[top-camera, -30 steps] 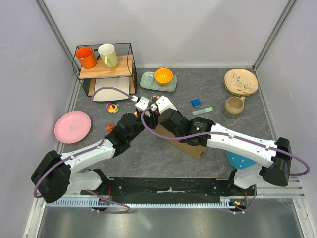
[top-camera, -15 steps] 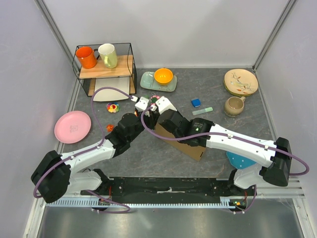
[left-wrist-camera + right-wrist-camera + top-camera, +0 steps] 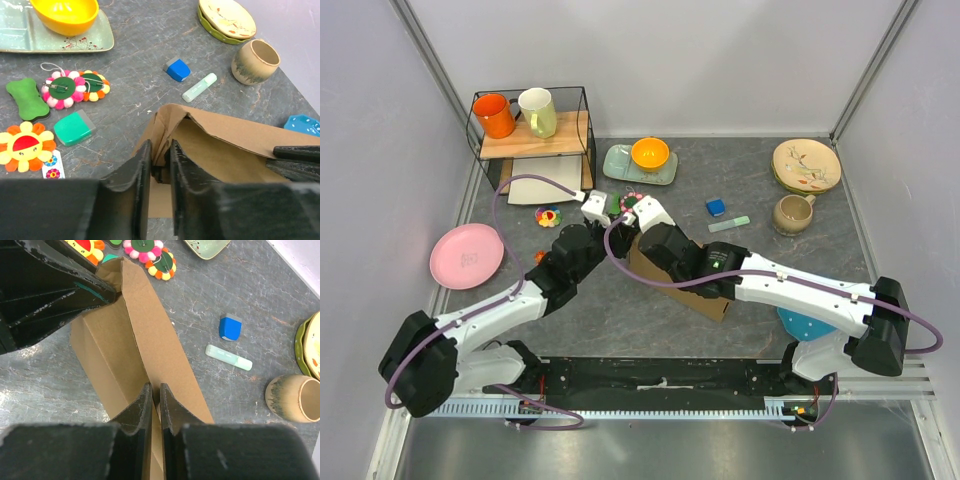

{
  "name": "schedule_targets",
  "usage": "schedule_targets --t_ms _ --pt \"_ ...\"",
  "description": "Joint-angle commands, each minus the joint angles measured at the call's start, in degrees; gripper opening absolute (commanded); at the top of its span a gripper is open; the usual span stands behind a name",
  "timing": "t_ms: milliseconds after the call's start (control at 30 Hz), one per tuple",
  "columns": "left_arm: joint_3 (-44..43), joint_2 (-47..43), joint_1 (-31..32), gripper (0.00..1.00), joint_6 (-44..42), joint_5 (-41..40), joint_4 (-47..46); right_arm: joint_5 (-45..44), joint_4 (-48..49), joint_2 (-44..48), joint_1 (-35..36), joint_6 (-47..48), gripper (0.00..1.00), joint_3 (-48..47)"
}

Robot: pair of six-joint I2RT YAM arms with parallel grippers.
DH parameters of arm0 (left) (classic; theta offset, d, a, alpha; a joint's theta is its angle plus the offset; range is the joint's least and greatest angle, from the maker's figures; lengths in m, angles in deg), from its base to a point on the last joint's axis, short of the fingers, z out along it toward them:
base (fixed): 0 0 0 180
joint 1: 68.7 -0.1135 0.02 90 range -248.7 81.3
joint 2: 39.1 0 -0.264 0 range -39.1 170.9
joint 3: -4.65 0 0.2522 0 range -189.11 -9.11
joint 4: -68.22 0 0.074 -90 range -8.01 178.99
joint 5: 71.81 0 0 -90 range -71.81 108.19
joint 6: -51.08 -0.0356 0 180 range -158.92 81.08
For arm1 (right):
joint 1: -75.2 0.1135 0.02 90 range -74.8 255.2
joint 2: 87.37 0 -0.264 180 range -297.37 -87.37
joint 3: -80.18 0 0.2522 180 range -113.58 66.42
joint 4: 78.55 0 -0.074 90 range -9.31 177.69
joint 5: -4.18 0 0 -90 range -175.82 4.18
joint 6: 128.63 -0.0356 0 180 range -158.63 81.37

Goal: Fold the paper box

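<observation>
The large brown corrugated cardboard paper box [image 3: 713, 300] sits mid-desk between the two arms, and most of it is hidden under them in the top view. I judge the fold to be about half done. A long panel stands up along a crease and the base forms a shallow trough. At the far end, though, the corner gapes with a loose flap, nothing looks tucked in, and no lid is closed. What is left seems to be locking the end walls and shutting the top. As far as the wrist views show, nothing lies inside it.

The right gripper [image 3: 155, 396] has its jaws nearly together, pinching the upright long panel. The left gripper [image 3: 160, 157] is likewise narrowed, with the cardboard edge at the open corner caught between its fingers.

The other holders on the grey stone-patterned desk [image 3: 620, 320], from largest to smallest:
- The black wire shelf [image 3: 586, 112] has a wooden board carrying an orange mug [image 3: 494, 115] and a pale yellow mug [image 3: 538, 112]. I cannot tell what is inside either.
- The round pink plate [image 3: 467, 255] is bare.
- The cream painted plate [image 3: 806, 163] is stacked on a green one and has nothing on it.
- The pale green rectangular tray [image 3: 618, 165] holds a yellow-orange bowl [image 3: 650, 153], which looks empty.
- The beige stoneware mug [image 3: 255, 60] shows an empty mouth.
</observation>
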Motion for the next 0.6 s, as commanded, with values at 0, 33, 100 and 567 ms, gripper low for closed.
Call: schedule_targets --t_ms 0,33,100,567 --pt "-0.83 -2.21 -3.15 0.32 3.72 -5.72 2.63 0.11 -3.09 1.18 0.48 -1.40 0.00 2.37" --pt "-0.91 -2.47 -3.33 0.37 3.72 -5.72 2.72 0.03 -2.92 1.27 0.48 -1.40 0.00 2.46" --pt "-1.26 -2.91 -3.33 0.45 3.72 -5.72 2.89 0.03 -2.91 1.18 0.57 -1.40 0.00 2.38" --pt "-3.64 -5.72 -3.42 0.52 1.00 -2.55 3.25 -0.06 -2.83 0.92 0.75 -1.23 0.00 0.27"
